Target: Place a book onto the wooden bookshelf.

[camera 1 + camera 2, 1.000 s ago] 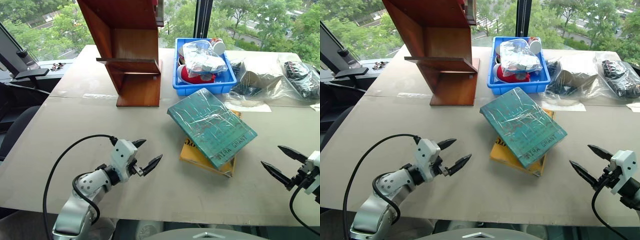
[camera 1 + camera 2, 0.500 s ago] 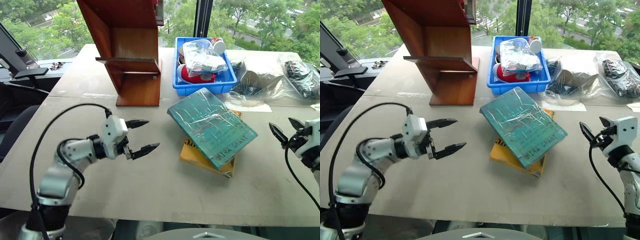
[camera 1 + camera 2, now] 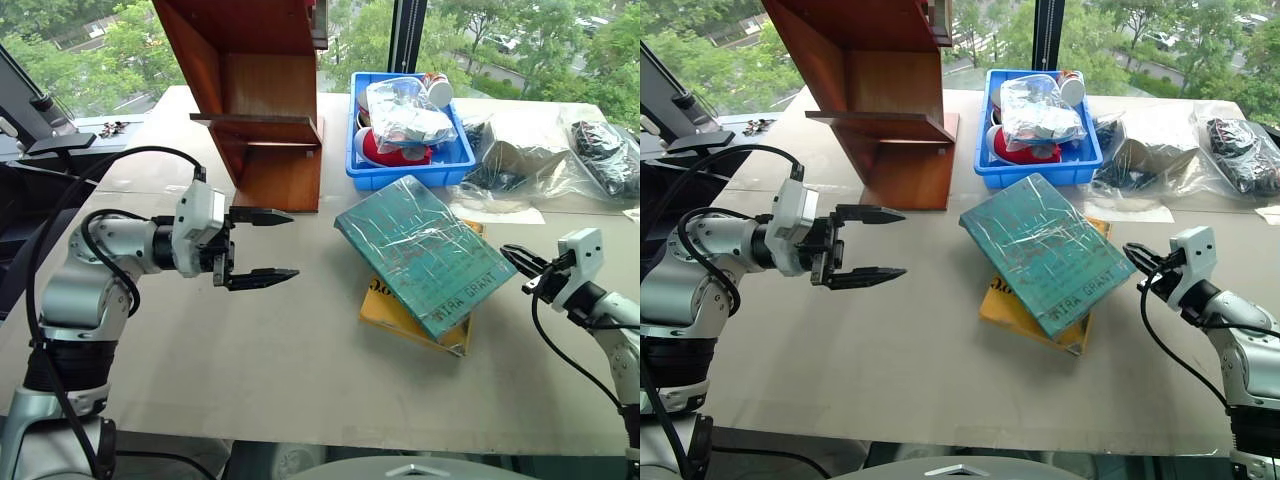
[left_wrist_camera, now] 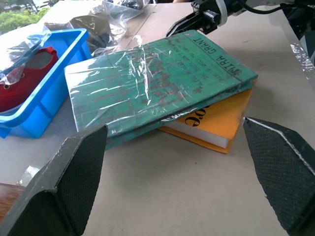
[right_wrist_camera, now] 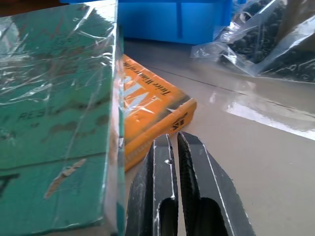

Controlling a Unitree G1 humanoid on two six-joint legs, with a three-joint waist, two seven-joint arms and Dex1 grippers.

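Observation:
The book (image 3: 420, 250), teal-green in shiny plastic wrap, lies tilted on a yellow-orange book (image 3: 398, 310) at the table's middle right. The wooden bookshelf (image 3: 265, 100) stands at the back left. My left gripper (image 3: 293, 244) hovers open left of the book, pointing at it, nothing between its fingers. In the left wrist view the book (image 4: 157, 83) lies ahead of the left gripper (image 4: 173, 125). My right gripper (image 3: 512, 256) is shut and empty, its tips close beside the book's right corner. In the right wrist view the right gripper (image 5: 170, 140) sits next to the book's edge (image 5: 54, 113).
A blue bin (image 3: 405, 165) with bagged items stands behind the books. Plastic bags (image 3: 560, 160) with dark contents lie at the back right. Bare tabletop (image 3: 300, 370) stretches in front of the books and between the grippers.
My left gripper rose and swung to point right toward the book, staying open. My right gripper moved in toward the book's right corner and went from open to shut.

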